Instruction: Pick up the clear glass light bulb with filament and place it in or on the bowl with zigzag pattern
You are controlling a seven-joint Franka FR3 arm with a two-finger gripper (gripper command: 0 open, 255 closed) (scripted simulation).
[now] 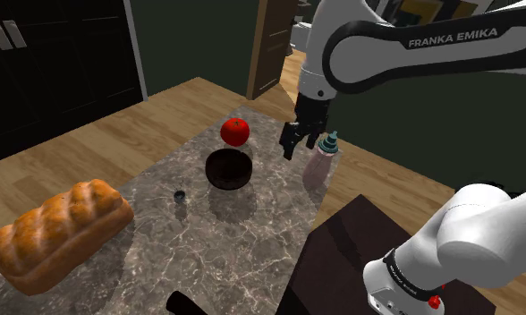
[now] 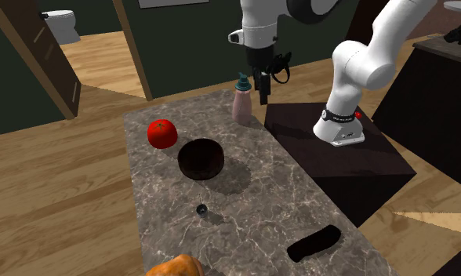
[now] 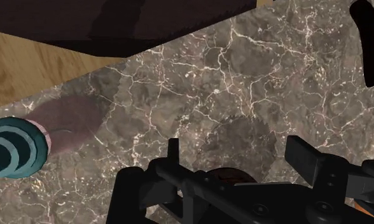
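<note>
Overhead, the black gripper [image 1: 299, 146] hangs with its fingers spread apart, clasping nothing, just beside a rounded pinkish bottle [image 1: 321, 163] with a ribbed teal cap. Well apart from it, the tiny light bulb [image 1: 180, 193] sits on the veined grey marble table [image 1: 252, 242], near the dark round bowl [image 1: 228, 170] and a glossy red tomato [image 1: 235, 131]; a crusty bread loaf [image 1: 60, 233] lies farther off

The marble tabletop [image 1: 252, 246] carried one tomato [image 1: 236, 131], one dark bowl [image 1: 228, 169], one small light bulb [image 1: 180, 194], one bread loaf [image 1: 60, 233], one teal-capped pinkish bottle [image 1: 322, 161] and one elongated black object [image 2: 315, 242].
</note>
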